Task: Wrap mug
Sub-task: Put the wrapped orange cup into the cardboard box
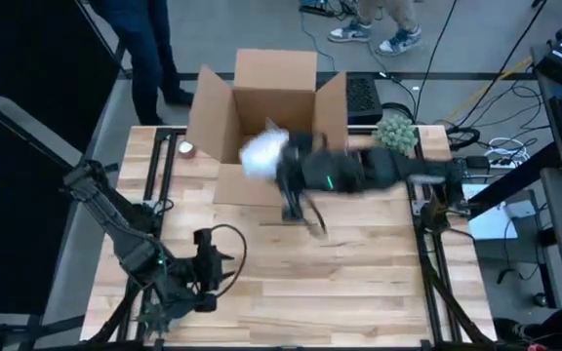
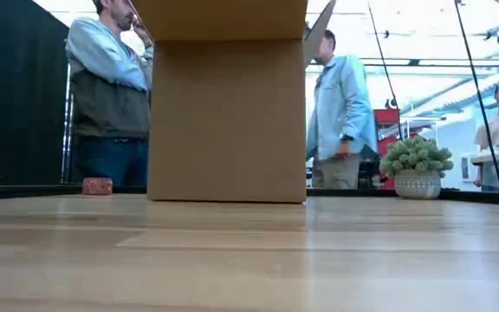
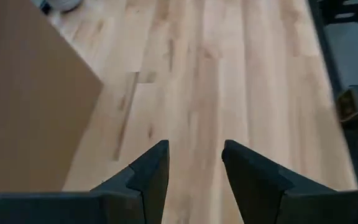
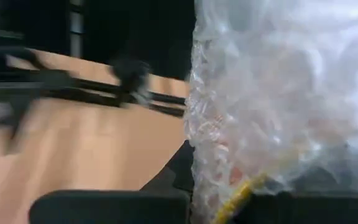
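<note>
One bubble-wrapped bundle [image 1: 262,153], seemingly in right tool [image 1: 279,162]; one box [image 1: 266,97].

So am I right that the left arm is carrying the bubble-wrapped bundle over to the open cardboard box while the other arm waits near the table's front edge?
Not quite: the high view shows the right gripper carrying the bubble-wrapped bundle at the open cardboard box. The left gripper waits, open, near the table's front edge.

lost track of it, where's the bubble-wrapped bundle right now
In the high view the bubble-wrapped bundle sits in the right claw, over the open cardboard box at the table's far middle.
</note>
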Tool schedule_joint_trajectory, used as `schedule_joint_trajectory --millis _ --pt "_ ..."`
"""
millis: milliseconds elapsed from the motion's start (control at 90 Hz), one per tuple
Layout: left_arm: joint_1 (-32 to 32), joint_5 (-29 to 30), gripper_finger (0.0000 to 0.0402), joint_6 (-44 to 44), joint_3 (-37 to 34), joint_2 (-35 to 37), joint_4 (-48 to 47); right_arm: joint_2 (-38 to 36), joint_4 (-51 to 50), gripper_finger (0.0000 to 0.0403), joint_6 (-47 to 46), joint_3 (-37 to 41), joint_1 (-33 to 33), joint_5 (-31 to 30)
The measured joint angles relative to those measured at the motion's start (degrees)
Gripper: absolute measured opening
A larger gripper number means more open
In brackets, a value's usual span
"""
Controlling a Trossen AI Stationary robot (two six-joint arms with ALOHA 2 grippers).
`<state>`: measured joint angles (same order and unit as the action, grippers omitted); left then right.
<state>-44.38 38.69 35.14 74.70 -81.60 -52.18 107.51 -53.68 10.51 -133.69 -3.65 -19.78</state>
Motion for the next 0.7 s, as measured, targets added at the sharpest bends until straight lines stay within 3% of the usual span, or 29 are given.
schedule_joint_trajectory --millis 311,600,700 --pt "2.4 -0.3 0.0143 0.8 0.0 0.0 -2.5 6.5 0.9 0.0008 -5.6 -0.1 17.4 11.2" --pt "2.4 -0.6 0.0143 3.5 -4.7 0.0 -2.4 18.6 -2.6 0.0008 -8.7 -0.4 21.1 17.4" --pt "2.4 -1.8 0.0143 4.0 -6.4 0.0 -1.2 21.5 -2.4 0.0008 -10.1 -0.6 21.9 22.7"
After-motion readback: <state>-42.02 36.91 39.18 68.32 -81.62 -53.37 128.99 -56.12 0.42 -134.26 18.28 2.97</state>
